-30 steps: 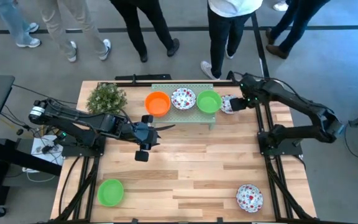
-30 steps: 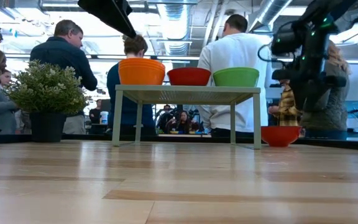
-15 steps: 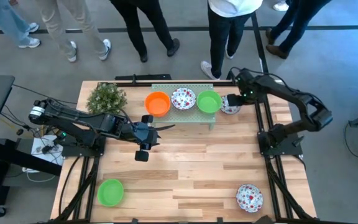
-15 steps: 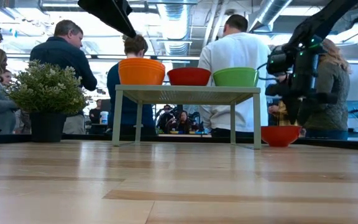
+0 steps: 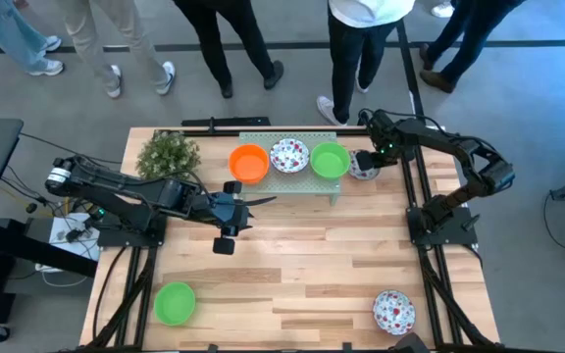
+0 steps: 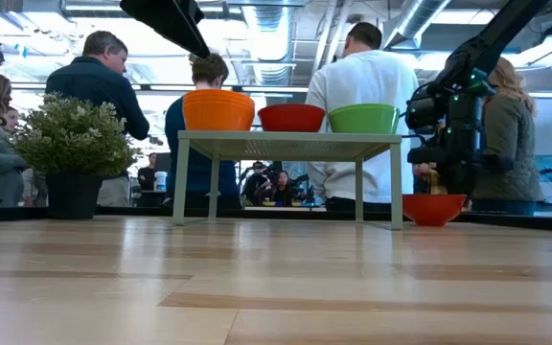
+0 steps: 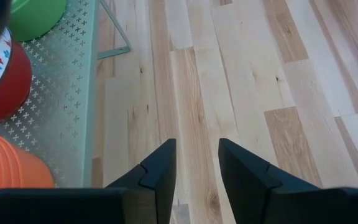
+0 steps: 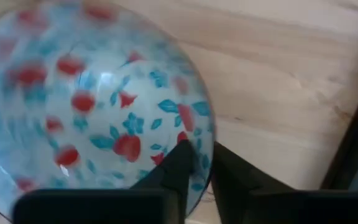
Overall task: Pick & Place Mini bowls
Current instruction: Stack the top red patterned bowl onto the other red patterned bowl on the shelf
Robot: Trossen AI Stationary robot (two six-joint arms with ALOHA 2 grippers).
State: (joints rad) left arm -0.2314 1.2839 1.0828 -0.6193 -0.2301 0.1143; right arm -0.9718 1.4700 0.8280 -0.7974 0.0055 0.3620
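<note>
On the pale green mesh rack (image 5: 292, 181) three bowls sit; right gripper (image 8: 196, 163) fingers pinch the white red-speckled round bowl's (image 8: 92, 99) rim; left gripper (image 7: 196, 163) fingers gape empty; two await.

High view: overhead, facing straight down on the whole table (image 5: 292, 265)
Low view: tabletop level, facing across to the rack (image 6: 288, 146) and people behind
Left wrist view: close above the boards, rack edge alongside
Right wrist view: very close on a speckled bowl (image 8: 92, 106)
Shared: rack with bowls in high, low, left wrist
</note>
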